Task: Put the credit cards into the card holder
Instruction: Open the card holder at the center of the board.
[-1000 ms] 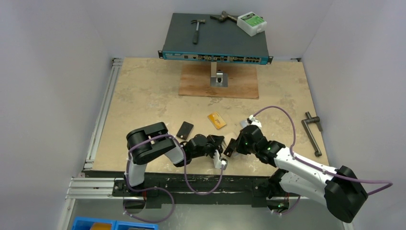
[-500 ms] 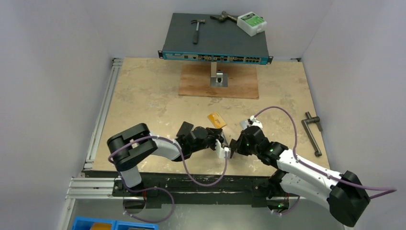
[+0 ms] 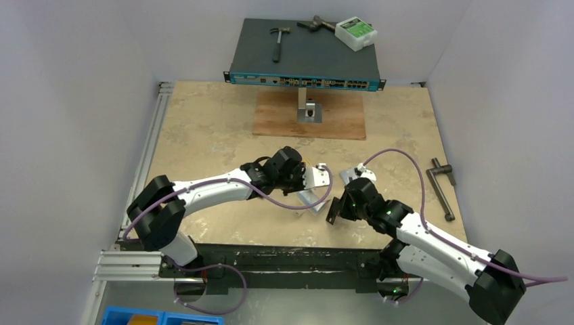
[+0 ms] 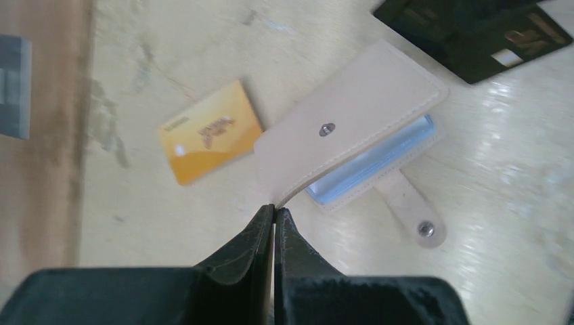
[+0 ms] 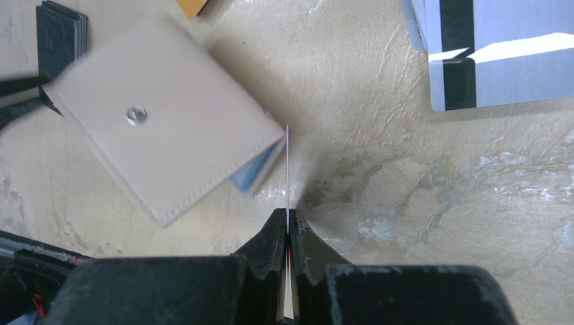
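1. The right gripper (image 5: 288,215) is nearest. Its fingers are pressed together on a held card (image 5: 287,169), which the wrist view shows edge-on as a thin line. The card stands upright, probably so that its narrow edge can slide into a pocket.
2. That card's far edge points at the open side of the holder (image 5: 162,142), just beside the bluish pockets (image 4: 379,159) but apart from them. It looks lined up for insertion, not yet in.
3. The holder is held up off the table (image 3: 203,128) between the two grippers. Its beige cover is raised a little and its tab (image 4: 409,210) hangs loose, unsnapped.
4. The left gripper (image 4: 274,210) is closed tight, and its tips appear to pinch the cover's near corner. My guess is that it lifts the flap and steadies the holder so the pockets gape towards the other arm.
5. The orange card (image 4: 210,132) lies flat just beyond, apart from the raised holder and waiting its turn.
6. The silver cards (image 5: 501,61) overlap flat on the right, and the black cards (image 4: 474,30) sit past the holder. Both are outside the holder.
7. Farthest away, a wood board (image 3: 310,116) and a switch (image 3: 304,51) stand well clear of the work.
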You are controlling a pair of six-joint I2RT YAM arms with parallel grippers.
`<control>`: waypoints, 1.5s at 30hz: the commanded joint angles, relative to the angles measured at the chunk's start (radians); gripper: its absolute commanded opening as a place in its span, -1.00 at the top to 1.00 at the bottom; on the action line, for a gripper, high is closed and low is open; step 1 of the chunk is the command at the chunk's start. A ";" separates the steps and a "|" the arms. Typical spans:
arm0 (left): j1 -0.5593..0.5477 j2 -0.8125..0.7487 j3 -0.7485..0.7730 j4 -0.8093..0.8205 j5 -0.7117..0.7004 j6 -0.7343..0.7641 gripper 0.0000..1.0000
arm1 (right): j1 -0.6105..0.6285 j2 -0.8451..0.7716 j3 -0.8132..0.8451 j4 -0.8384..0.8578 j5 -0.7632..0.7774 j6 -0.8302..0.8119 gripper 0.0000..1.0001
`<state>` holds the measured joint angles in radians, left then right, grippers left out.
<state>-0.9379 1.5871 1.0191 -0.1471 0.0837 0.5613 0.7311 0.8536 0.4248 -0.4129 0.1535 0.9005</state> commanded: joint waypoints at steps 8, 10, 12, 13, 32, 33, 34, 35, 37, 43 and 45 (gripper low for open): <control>0.175 0.080 0.133 -0.382 0.528 -0.626 1.00 | 0.002 -0.096 0.110 -0.111 0.055 -0.002 1.00; 0.225 0.118 0.140 -0.364 0.625 -0.732 1.00 | 0.002 -0.100 0.124 -0.122 0.061 0.000 1.00; 0.258 0.140 0.145 -0.350 0.664 -0.798 1.00 | 0.002 -0.104 0.136 -0.125 0.064 0.002 1.00; 0.272 0.144 0.145 -0.339 0.674 -0.828 1.00 | 0.001 -0.105 0.142 -0.124 0.066 0.004 1.00; 0.419 0.166 0.030 -0.329 0.745 -1.003 1.00 | 0.002 0.035 0.195 0.033 0.035 -0.030 1.00; 0.426 0.168 0.023 -0.327 0.734 -0.994 1.00 | 0.002 0.058 0.188 0.059 0.021 -0.032 1.00; 0.428 0.166 0.019 -0.325 0.726 -0.983 1.00 | 0.001 0.085 0.183 0.078 0.004 -0.032 1.00; 0.429 0.164 0.017 -0.331 0.715 -0.968 1.00 | 0.001 0.109 0.175 0.102 -0.010 -0.031 1.00; 0.434 0.162 0.013 -0.347 0.699 -0.943 1.00 | 0.001 0.147 0.159 0.156 -0.033 -0.031 1.00; 0.437 0.145 -0.015 -0.363 0.664 -0.888 0.80 | 0.001 0.256 0.147 0.257 -0.112 -0.045 1.00; 0.437 0.146 -0.006 -0.366 0.652 -0.881 0.68 | 0.001 0.296 0.157 0.284 -0.130 -0.058 1.00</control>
<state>-0.5087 1.7527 1.0100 -0.5014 0.7586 -0.3679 0.7319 1.1015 0.5659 -0.2493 0.0792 0.8734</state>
